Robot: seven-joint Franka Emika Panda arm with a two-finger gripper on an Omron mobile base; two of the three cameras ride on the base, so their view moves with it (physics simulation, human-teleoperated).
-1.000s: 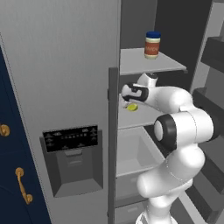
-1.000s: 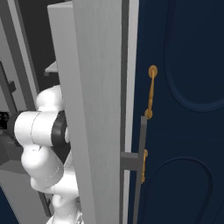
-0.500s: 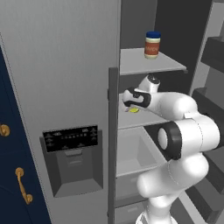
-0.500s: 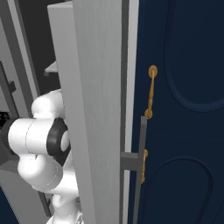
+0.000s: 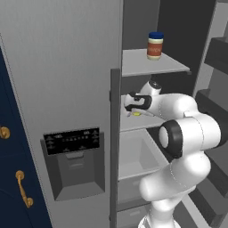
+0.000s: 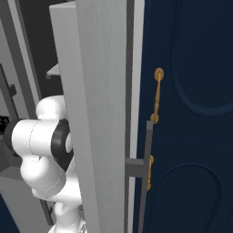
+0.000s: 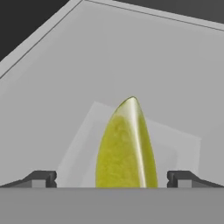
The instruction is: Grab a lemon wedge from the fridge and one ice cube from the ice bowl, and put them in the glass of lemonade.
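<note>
Left base view, from your left: a navy cabinet (image 5: 9, 178) with gold handles (image 5: 23, 189), then the fridge (image 5: 67, 67), whose closed door carries a dark dispenser panel (image 5: 71, 140); its markings are too small for you to read. To the right, the open compartment holds a jar (image 5: 154, 46) with a blue lid and an orange label, no writing legible, standing on the upper shelf (image 5: 151, 63). Below it, the gripper (image 5: 133, 107) reaches over the middle shelf (image 5: 129, 122), directly above the lemon wedge (image 5: 136, 114). Hand view: the lemon wedge (image 7: 127, 146) lies on the shelf between the two fingertips (image 7: 41, 178), long axis running away from the camera, pointed tip far. Your jaws stand fully apart, holding nothing.
</note>
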